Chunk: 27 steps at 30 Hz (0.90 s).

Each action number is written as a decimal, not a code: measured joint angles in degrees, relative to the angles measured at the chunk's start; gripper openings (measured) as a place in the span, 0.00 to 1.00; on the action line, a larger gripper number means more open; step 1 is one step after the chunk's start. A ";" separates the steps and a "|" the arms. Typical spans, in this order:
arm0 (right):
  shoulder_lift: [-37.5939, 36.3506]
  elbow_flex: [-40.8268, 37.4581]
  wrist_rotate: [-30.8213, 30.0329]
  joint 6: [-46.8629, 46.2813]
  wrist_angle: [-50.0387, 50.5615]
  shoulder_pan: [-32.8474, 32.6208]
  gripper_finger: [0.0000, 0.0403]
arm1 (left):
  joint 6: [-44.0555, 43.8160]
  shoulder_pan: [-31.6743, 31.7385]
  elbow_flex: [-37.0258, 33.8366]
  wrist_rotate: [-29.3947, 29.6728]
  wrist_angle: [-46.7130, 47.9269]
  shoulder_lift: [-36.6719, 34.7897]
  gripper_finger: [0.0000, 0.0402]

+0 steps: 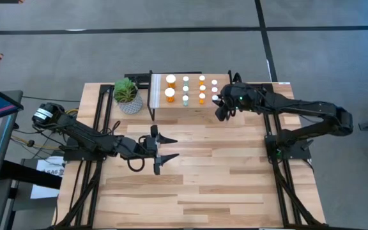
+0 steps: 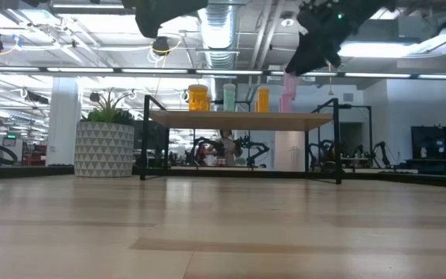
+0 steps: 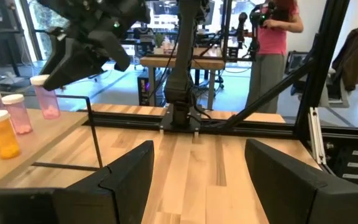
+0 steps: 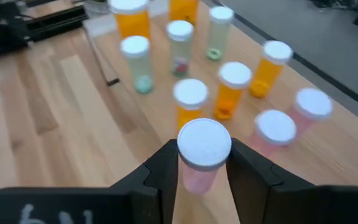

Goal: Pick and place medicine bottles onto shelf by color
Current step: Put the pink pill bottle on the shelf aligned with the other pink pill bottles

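Observation:
The shelf [image 1: 190, 112] stands at the table's far middle, a light-wood board on black legs [image 2: 242, 120]. Several white-capped medicine bottles [image 4: 229, 90] stand on it upright: orange, teal-green and pink. My right gripper [image 1: 221, 107] hangs over the shelf's right end, shut on a pink bottle [image 4: 202, 155]. The low view shows that bottle [image 2: 289, 87] just above the board. I cannot tell whether its base touches. My left gripper [image 1: 166, 148] is level over the table's middle left, open and holding nothing [image 3: 197, 162]. My right gripper pinches the pink bottle's body just under its white cap [image 4: 199, 173] between its two fingers [image 4: 160, 177], one on each side. The fingers slant down from the table's right side. The bottle stays roughly upright, cap up, its body hanging below the fingers [image 3: 47, 102].
A potted plant [image 1: 128, 94] in a patterned white pot stands left of the shelf. Black frame rails [image 1: 278, 160] run along both table sides. Bare wood lies between my left gripper and the near edge. A person [image 3: 275, 37] stands in the room beyond the table.

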<state>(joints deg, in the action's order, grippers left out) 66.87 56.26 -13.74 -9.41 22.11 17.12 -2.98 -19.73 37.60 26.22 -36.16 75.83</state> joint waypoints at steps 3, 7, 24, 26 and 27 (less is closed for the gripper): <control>-0.02 -1.17 0.00 -0.51 -0.98 1.19 0.35 | -0.12 0.00 0.00 0.00 -0.05 0.00 0.60; -0.09 -5.22 0.07 -0.72 -4.44 1.40 0.35 | -0.66 -0.03 0.00 -0.04 -0.05 0.00 0.60; -0.02 -8.54 -2.10 -0.66 -11.69 3.33 0.35 | -0.63 -0.20 0.00 -0.07 -0.15 0.00 0.60; -0.02 -8.54 -2.10 -0.68 -11.69 3.42 0.36 | -0.63 -0.20 0.00 -0.07 -0.15 0.01 0.60; -0.02 -8.54 -2.10 -0.68 -11.69 3.68 0.36 | -0.64 -0.20 0.00 -0.07 -0.15 0.01 0.60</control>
<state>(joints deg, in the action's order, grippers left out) 66.85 47.72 -15.84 -10.09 10.42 20.81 -3.62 -19.92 37.60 26.15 -36.32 75.85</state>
